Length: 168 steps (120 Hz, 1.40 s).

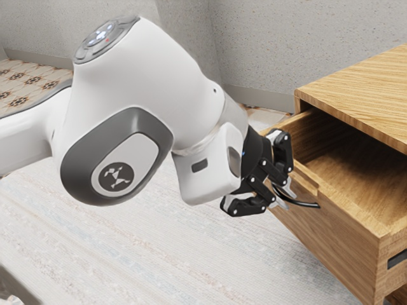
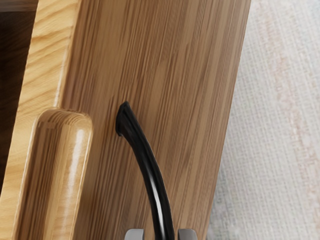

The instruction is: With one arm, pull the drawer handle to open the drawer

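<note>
The white seven-joint arm carries one marking: a white geometric emblem on a dark round badge, set in a grey joint cover. It is a symbol, not lettering.

The black two-finger gripper sits directly against the front panel of the light wooden drawer. The slim black curved bar handle passes between its fingers. In the wrist view, the two grey fingertips stand close together, one on each side of the handle. Each appears to press on the bar, so the grip is narrow and closed on the handle.

The handle is mounted on the outer face of the drawer front. Its long axis runs along that face, level with the drawer's width in the exterior view. The bar bows outward from the wood toward the hand. One end is anchored in the panel, away from the gripper, and the bar curves from there to the fingertips.

The drawer stands partly out of the light wooden cabinet, with its inner cavity exposed. It projects toward the exterior view's left, over a pale textured surface.
</note>
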Each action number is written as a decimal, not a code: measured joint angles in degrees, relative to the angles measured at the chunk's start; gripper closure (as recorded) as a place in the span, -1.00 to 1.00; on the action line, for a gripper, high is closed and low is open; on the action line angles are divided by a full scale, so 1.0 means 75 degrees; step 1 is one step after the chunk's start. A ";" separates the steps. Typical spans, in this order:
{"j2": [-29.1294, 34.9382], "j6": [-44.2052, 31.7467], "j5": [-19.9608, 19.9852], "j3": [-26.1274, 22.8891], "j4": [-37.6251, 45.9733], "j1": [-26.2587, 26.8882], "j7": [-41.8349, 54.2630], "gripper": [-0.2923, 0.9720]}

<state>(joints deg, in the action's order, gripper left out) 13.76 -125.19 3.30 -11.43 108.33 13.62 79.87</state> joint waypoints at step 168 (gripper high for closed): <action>0.1564 -0.0016 -0.0004 -0.0011 0.1423 0.0002 -0.0285 0.57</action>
<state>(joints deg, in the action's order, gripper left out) 25.49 -125.31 3.27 -11.51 119.00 13.63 77.73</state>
